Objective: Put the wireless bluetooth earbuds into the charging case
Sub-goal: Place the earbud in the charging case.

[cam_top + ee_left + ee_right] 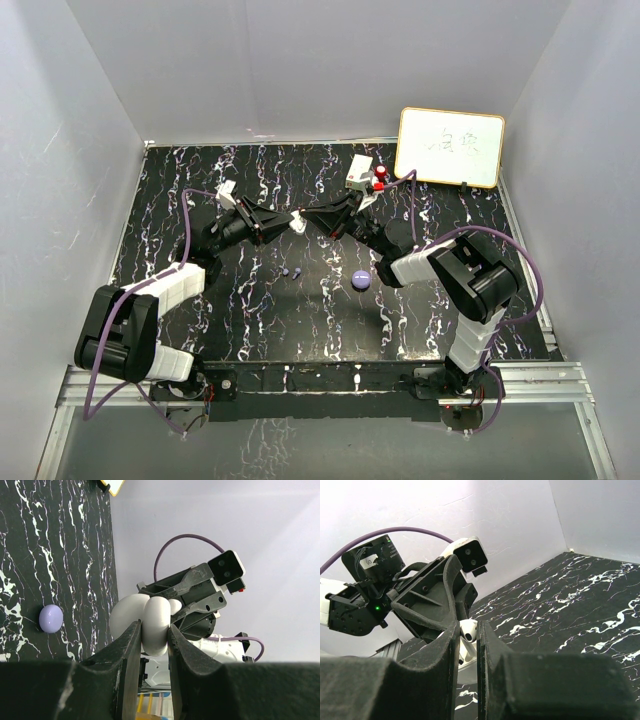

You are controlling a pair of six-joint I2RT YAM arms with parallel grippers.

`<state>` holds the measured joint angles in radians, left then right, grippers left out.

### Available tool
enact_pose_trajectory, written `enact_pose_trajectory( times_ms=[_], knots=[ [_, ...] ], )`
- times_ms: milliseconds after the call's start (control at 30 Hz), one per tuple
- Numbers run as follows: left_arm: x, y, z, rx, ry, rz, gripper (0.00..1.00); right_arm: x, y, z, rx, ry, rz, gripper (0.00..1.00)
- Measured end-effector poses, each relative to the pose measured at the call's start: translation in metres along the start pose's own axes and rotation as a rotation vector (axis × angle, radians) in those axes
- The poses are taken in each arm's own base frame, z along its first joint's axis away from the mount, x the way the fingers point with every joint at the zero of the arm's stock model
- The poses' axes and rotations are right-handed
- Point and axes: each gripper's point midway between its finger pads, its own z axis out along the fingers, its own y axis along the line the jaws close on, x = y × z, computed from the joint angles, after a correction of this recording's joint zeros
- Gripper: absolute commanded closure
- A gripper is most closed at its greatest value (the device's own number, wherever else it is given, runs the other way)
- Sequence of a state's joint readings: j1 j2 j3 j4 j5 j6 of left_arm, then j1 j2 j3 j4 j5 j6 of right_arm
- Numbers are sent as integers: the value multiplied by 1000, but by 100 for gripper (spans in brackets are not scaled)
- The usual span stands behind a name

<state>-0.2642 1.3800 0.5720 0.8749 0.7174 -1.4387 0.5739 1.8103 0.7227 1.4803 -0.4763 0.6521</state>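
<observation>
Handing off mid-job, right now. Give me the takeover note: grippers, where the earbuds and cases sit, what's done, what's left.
Left gripper: shut on the white case, held in the air.
Right gripper: shut on a white earbud, close to that case.
Purple case and purple earbuds lie on the table.
Done: case and one earbud picked up.
Left: seat this earbud, then the rest; the case's inside is not visible.
</observation>
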Motion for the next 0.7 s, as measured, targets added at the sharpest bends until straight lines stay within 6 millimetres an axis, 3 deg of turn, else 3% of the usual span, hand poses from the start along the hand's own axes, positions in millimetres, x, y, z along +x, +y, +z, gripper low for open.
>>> enact_pose_trajectory(
  times_ms=[700],
  knots=[
    [-1,-3,0,11,-5,5,100,0,3,0,-13,6,-2,100]
  ],
)
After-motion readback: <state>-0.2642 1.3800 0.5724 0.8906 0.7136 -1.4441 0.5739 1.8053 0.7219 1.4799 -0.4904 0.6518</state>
